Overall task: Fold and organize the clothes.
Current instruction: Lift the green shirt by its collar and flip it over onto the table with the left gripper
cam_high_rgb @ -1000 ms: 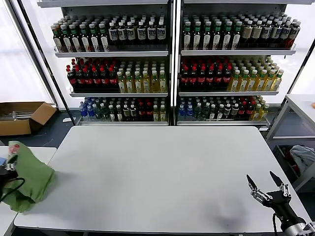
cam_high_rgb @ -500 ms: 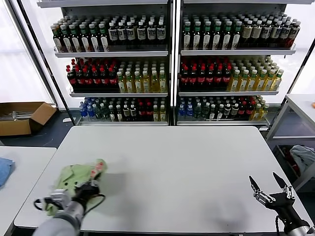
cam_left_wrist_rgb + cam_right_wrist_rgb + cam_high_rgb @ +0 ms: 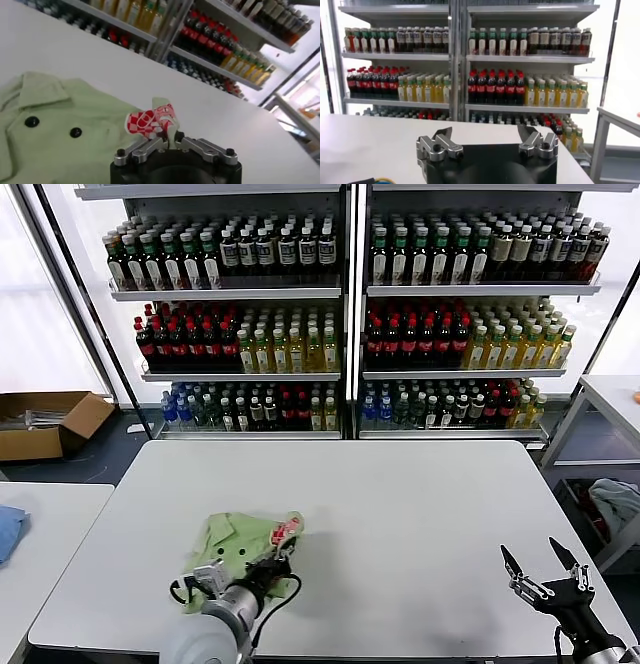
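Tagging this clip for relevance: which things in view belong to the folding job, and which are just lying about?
Job:
- green polo shirt, crumpled on the white table
- left tool, shut on the shirt
- right tool, open, waiting at the table's near right corner

Lying about:
- bottle shelves
- cardboard box
- blue cloth

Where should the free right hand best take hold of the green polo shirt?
Probably the collar edge of the polo shirt, approached from above on the shelf side: it lies bunched on the table, with the left hand shut on its checkered fold. The right hand waits open.
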You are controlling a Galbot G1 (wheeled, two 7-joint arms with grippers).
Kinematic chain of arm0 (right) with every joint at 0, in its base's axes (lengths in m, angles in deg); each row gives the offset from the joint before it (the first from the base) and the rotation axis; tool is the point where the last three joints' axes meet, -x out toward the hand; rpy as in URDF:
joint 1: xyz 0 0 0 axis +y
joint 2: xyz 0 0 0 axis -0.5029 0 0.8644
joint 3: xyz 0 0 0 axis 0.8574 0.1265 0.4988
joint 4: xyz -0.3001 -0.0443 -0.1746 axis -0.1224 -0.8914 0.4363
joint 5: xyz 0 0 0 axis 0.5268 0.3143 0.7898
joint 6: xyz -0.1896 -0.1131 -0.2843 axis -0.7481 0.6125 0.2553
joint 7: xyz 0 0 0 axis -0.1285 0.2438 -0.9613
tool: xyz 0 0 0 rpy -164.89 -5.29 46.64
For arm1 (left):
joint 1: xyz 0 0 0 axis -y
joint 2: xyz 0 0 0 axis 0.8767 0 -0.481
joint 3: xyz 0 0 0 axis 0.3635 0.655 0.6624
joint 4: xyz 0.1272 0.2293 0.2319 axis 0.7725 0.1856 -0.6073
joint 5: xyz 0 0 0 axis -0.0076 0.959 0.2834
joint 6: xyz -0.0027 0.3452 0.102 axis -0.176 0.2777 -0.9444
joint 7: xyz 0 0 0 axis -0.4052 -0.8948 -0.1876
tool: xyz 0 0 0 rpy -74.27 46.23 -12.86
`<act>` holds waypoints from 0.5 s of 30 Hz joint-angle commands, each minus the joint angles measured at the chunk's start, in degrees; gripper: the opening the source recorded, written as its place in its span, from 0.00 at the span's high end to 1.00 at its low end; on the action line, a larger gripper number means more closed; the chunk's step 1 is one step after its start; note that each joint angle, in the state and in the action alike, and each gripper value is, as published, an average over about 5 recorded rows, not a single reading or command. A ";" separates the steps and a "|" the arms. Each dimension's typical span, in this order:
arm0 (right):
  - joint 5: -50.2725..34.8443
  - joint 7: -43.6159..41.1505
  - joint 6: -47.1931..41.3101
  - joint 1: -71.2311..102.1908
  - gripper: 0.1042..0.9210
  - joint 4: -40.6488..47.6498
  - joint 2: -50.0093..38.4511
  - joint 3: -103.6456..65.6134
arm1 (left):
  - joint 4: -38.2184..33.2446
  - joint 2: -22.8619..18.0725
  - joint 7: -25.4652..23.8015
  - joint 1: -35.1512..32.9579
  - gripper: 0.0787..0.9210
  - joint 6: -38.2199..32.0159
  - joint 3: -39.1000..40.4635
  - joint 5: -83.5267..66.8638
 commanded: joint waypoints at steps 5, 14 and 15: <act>0.18 2.88 -5.57 -2.25 0.12 -3.32 -1.53 13.04 | 2.74 -4.36 1.45 5.48 0.85 -9.21 6.15 -4.79; -0.16 7.87 -12.40 -10.44 0.12 -0.47 -3.16 31.88 | -1.89 -0.48 -4.13 1.64 0.54 -11.21 -4.03 -4.38; -0.46 8.85 -13.71 -11.95 0.12 0.33 -3.17 34.65 | -2.57 0.31 -4.89 0.63 0.50 -11.31 -5.56 -3.87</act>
